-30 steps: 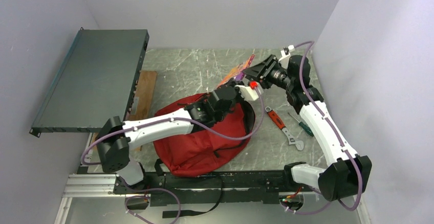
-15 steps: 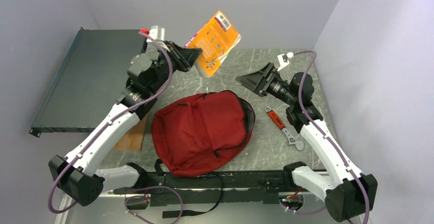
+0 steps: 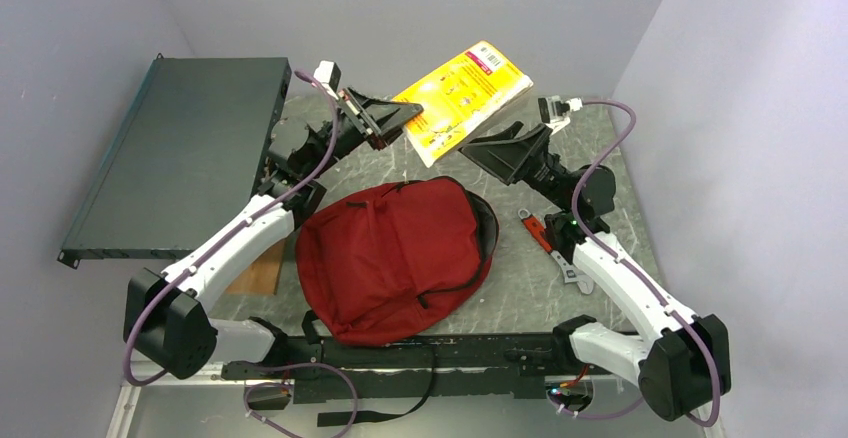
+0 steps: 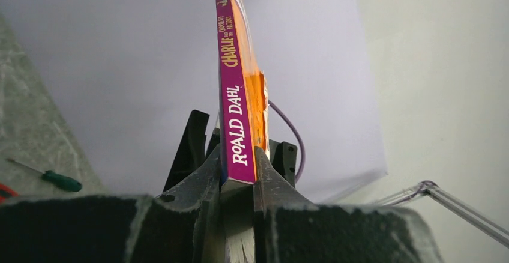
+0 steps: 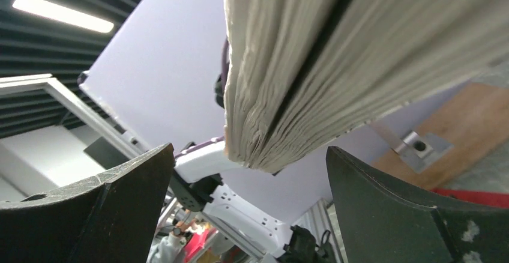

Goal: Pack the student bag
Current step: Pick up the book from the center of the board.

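The student bag [image 3: 395,258] lies on the table [image 3: 515,268] between the arms (its inside not visible). The left gripper [image 4: 238,162] clamps a book [image 3: 465,98] by the spine; the right gripper [image 5: 249,155] gapes wide, gripping nothing.

Robotics lab bench (marble-look table [image 3: 515,283]) enclosed by plain white walls [image 3: 420,8].

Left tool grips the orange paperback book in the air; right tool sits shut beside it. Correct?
Not quite: the right tool is wide open, as the right wrist view shows. The left tool does grip the orange paperback book in the air.
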